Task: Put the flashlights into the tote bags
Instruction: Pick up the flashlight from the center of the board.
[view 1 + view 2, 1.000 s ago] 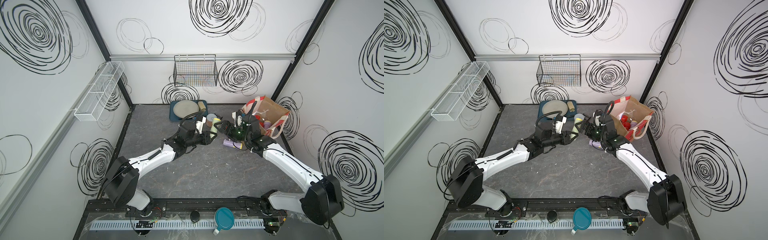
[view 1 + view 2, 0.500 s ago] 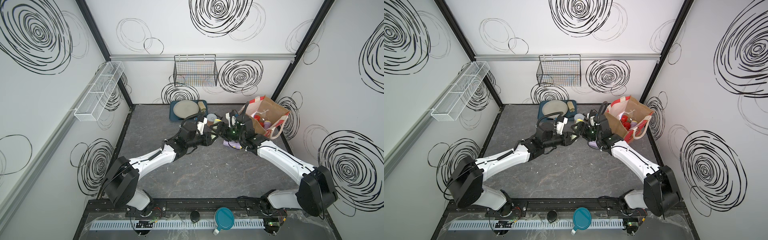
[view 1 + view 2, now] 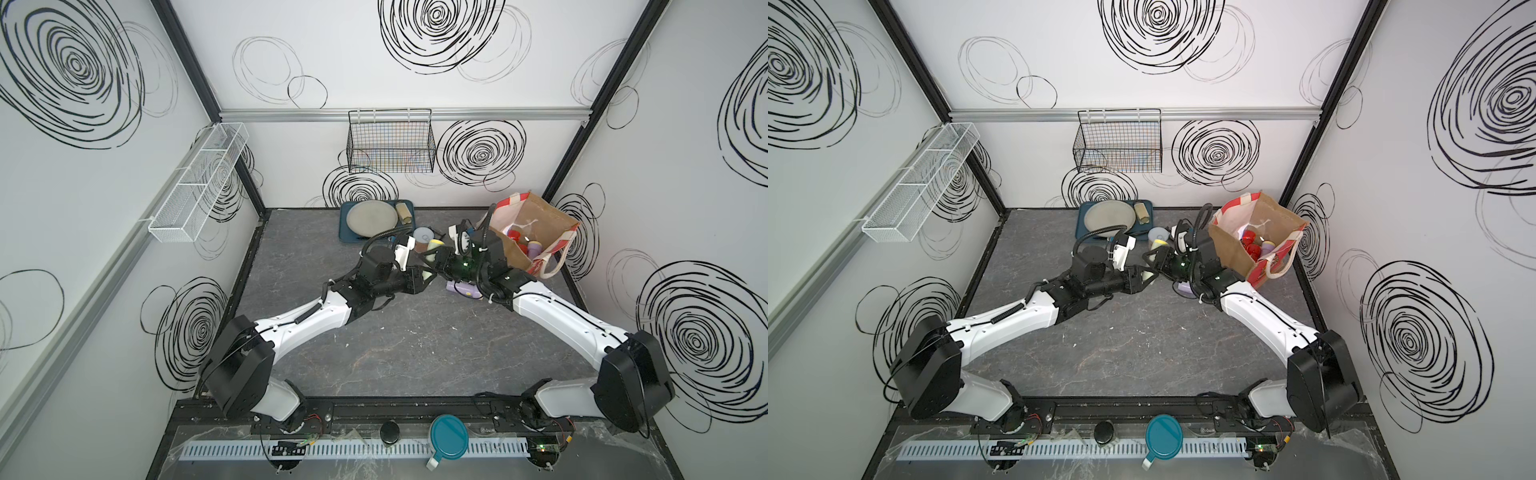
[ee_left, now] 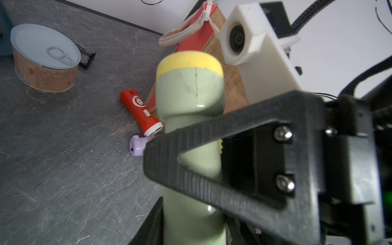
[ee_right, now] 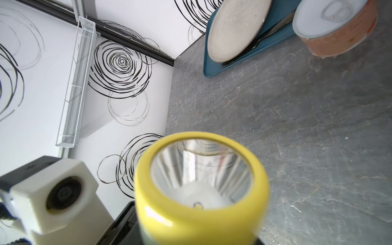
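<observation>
A pale green flashlight [image 4: 191, 101] with a yellow head [image 5: 199, 184] hangs above the table between both arms. My left gripper [image 4: 191, 229] is shut on its tail end. My right gripper [image 3: 434, 259] is closing across its body, one black finger [image 4: 212, 161] lying over it. In both top views the grippers meet left of the tote bag [image 3: 536, 220] [image 3: 1233, 245], which holds red flashlights [image 3: 515, 237] and a lilac one [image 3: 534, 249]. A red flashlight [image 4: 140, 112] and a lilac flashlight [image 4: 137, 146] [image 3: 461, 289] lie on the table by the bag.
A short tin [image 3: 423, 237] with a white lid stands just behind the grippers. A teal tray [image 3: 345, 232] with a round plate and a beige cylinder [image 3: 402, 211] sits at the back wall. A black wire basket [image 3: 390, 141] and a white wire shelf [image 3: 199, 183] hang on the walls.
My right gripper has swung left, away from the bag, to the flashlight held by my left gripper, and its jaws are closing on it. The left arm has barely moved.
</observation>
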